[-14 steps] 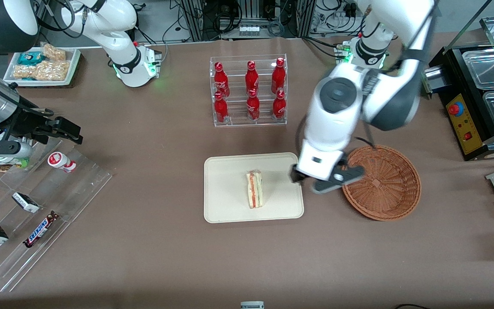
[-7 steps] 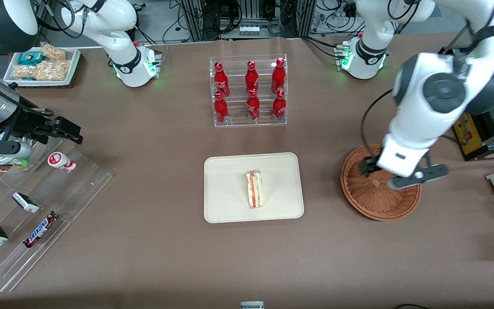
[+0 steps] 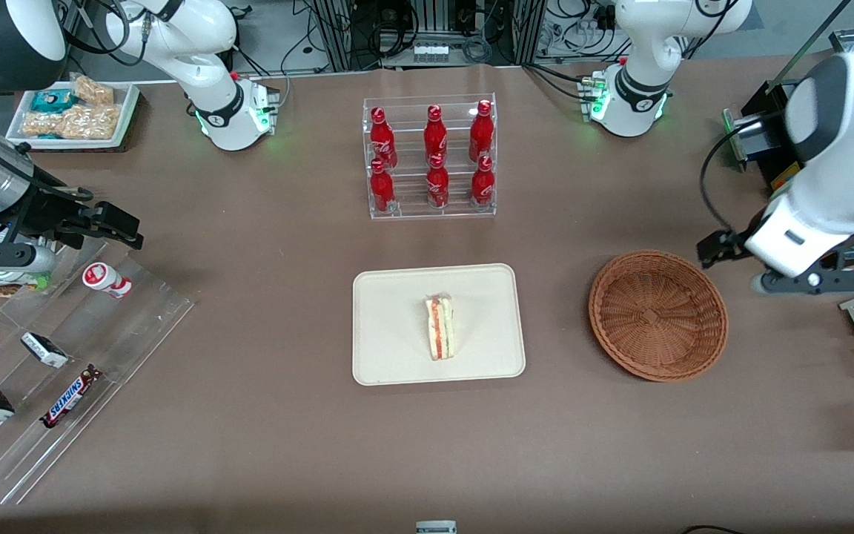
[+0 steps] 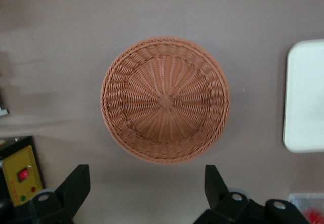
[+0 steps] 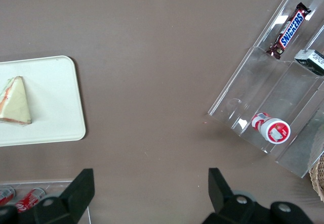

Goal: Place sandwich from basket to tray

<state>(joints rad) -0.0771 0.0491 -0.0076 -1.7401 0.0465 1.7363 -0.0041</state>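
Front view: the triangular sandwich, pale bread with red and green layers, lies on the smooth cream tray; the round woven wicker basket sits beside the tray on the brown table, nearer the camera than the clear rack of red bottles. Left wrist view: the gripper hangs above the table just beside the basket, fingers spread wide and holding nothing.

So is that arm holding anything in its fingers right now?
No, nothing is held. The gripper is open with bare fingers, hanging above the table beside the empty basket, toward the working arm's end. The sandwich lies on the tray.
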